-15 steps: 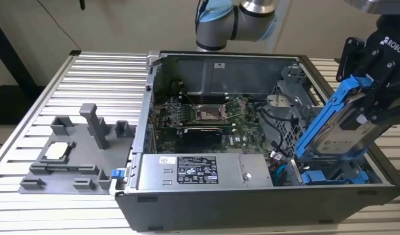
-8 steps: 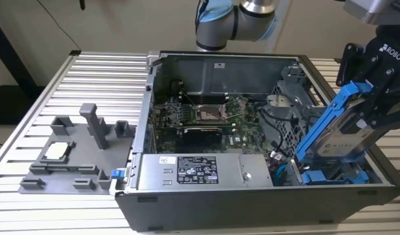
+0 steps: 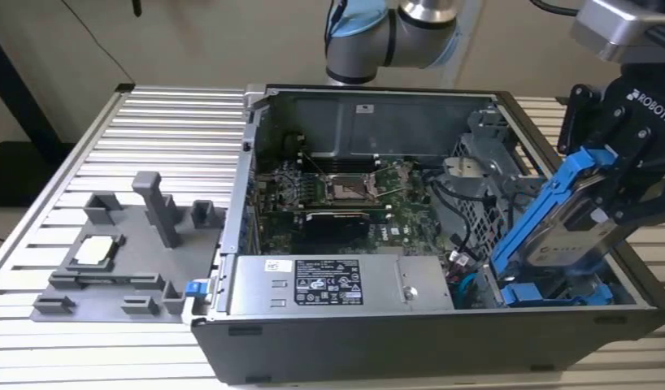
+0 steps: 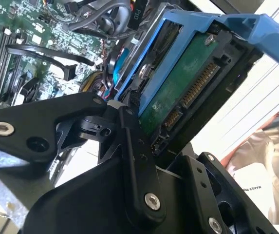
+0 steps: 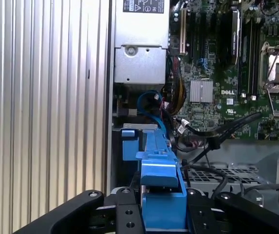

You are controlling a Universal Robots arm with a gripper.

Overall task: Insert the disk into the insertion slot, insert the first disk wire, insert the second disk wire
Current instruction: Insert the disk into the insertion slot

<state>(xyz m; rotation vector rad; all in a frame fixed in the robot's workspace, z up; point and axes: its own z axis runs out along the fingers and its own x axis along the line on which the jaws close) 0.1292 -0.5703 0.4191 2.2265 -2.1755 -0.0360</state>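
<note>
In the exterior view my gripper [image 3: 620, 191] is shut on the disk [image 3: 560, 231], a silver-grey drive in a bright blue frame. It hangs steeply tilted over the open computer case's near corner on the exterior view's right. Its lower end reaches down beside the grey drive cage [image 3: 479, 175], just above another blue carrier [image 3: 555, 294] lying there. I cannot make out the insertion slot's opening. The second wrist view shows the disk's green circuit board and connectors [image 4: 180, 92] between the black fingers [image 4: 132, 141]. In the first wrist view the blue frame [image 5: 161, 178] is edge on.
Loose black cables [image 3: 452, 213] and a blue cable [image 5: 151, 100] lie beside the cage. The power supply [image 3: 322, 284] and motherboard [image 3: 344, 187] occupy the case. A perforated grey bracket [image 5: 227, 175] sits near the disk. A grey fixture with posts [image 3: 127, 244] stands on the slatted table.
</note>
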